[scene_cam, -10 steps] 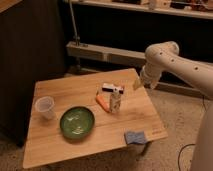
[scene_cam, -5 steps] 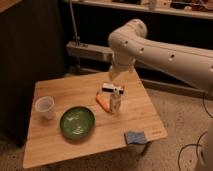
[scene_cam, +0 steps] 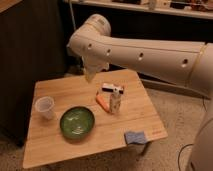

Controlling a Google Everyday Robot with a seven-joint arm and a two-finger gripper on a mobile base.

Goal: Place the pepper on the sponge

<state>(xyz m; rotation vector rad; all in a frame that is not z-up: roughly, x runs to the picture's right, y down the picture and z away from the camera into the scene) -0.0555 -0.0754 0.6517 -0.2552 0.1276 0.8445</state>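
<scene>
The orange pepper [scene_cam: 102, 103] lies on the wooden table [scene_cam: 60, 147] near its middle, just left of a pale upright bottle [scene_cam: 115, 101]. The blue-grey sponge [scene_cam: 134, 136] lies flat near the table's front right corner, apart from the pepper. My white arm reaches in from the right across the top of the view. Its gripper [scene_cam: 90, 74] hangs down above the back middle of the table, above and to the left of the pepper. Nothing shows in the gripper.
A green bowl [scene_cam: 77, 121] sits front of centre, with a clear plastic cup [scene_cam: 45, 106] at the left. Behind the bottle lies a dark-and-white flat box [scene_cam: 113, 88]. A dark cabinet stands at the left and shelving runs along the back.
The arm has swung from the right side leftward and closer to the camera, so the gripper is now over the table's back middle. The things on the table have not moved.
</scene>
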